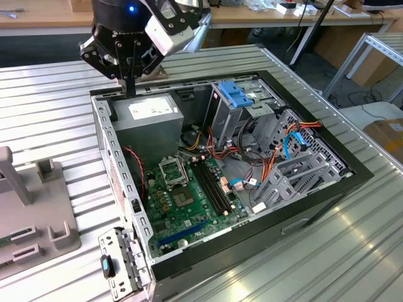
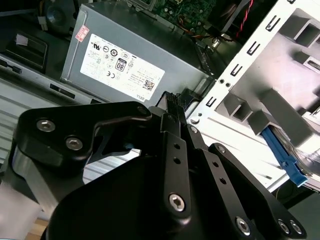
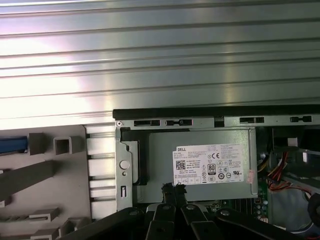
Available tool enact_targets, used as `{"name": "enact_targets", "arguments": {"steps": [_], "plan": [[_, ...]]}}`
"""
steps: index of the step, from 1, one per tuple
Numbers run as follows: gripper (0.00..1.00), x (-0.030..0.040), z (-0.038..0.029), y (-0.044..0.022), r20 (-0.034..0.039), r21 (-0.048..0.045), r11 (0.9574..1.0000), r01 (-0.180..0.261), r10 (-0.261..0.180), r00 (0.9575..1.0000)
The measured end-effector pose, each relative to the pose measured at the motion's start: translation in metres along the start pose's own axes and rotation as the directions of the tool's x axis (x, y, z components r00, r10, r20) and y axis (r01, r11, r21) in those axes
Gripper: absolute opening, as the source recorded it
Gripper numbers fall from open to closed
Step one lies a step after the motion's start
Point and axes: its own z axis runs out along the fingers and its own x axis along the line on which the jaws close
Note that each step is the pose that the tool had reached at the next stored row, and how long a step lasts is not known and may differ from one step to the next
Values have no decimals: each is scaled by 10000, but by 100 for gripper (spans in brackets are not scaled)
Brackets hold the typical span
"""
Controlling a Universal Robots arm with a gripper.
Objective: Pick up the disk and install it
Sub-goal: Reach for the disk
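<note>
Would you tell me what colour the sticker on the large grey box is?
White sticker, best in the second wrist view.

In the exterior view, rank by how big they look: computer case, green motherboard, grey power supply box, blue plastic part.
1. computer case
2. green motherboard
3. grey power supply box, farther back, so a close call
4. blue plastic part

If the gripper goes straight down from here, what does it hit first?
Most likely the grey power supply box, near one edge; height of the gripper above it is unclear.
</note>
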Motion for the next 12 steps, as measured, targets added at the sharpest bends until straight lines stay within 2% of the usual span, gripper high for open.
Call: {"name": "enact_targets", "arguments": {"steps": [12], "plan": [[11,172,-4,-13,0,0,10000,-1,1,10000]]}}
